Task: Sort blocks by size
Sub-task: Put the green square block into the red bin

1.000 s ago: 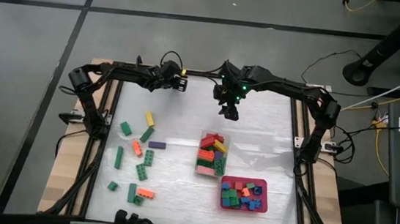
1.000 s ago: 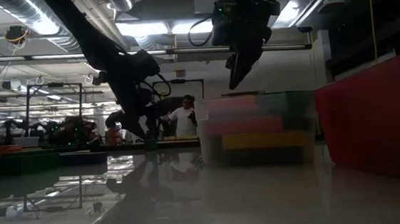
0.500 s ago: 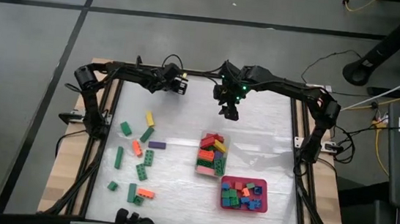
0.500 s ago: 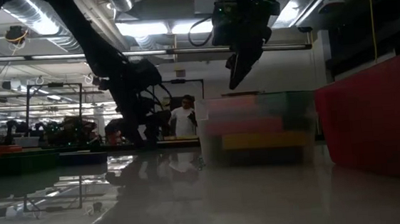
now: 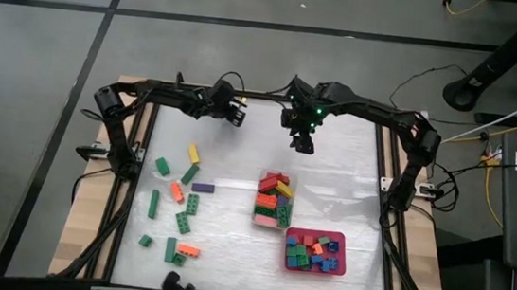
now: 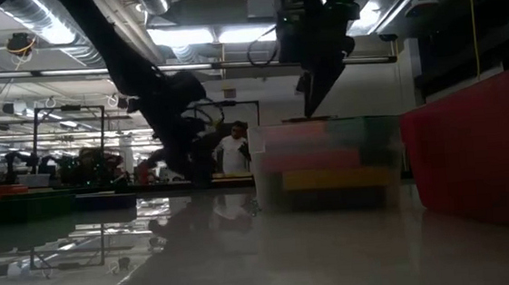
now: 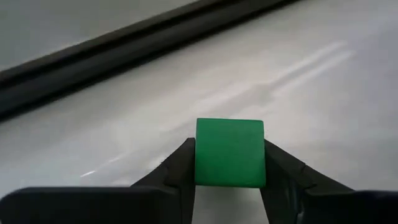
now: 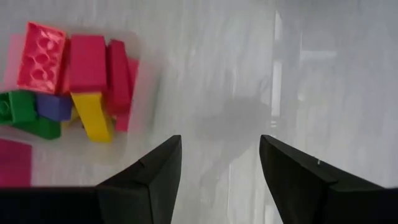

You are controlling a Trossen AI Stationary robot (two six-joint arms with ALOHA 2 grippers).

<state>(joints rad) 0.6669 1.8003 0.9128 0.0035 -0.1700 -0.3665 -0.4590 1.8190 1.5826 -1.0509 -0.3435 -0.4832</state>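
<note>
My left gripper [image 5: 235,112] is near the table's far edge, left of the middle, shut on a small green block [image 7: 229,152]. My right gripper [image 5: 303,144] hangs open above the table beyond the clear tub [image 5: 274,201], nothing between its fingers [image 8: 221,149]. The tub holds longer blocks in red, yellow and green. A red tray [image 5: 315,251] near the right front holds short blocks. Several loose blocks [image 5: 177,199] lie flat on the table's left half. My left gripper pinches the green block between its two fingers, one on each of two opposite sides [image 7: 199,155]. The fingers slant down toward the table. The block's smooth face points at the wrist camera. Whether its underside rests on the table I cannot tell.
Dark frame rails run along the table's edges [image 5: 145,134]. Bare table lies between the two grippers and between the loose blocks and the tub. In the low view a person [image 6: 234,151] stands far off in the room behind.
My left gripper has rolled about its own line and tipped a little, staying near the far edge. My right gripper's fingers have tipped to point more steeply down.
</note>
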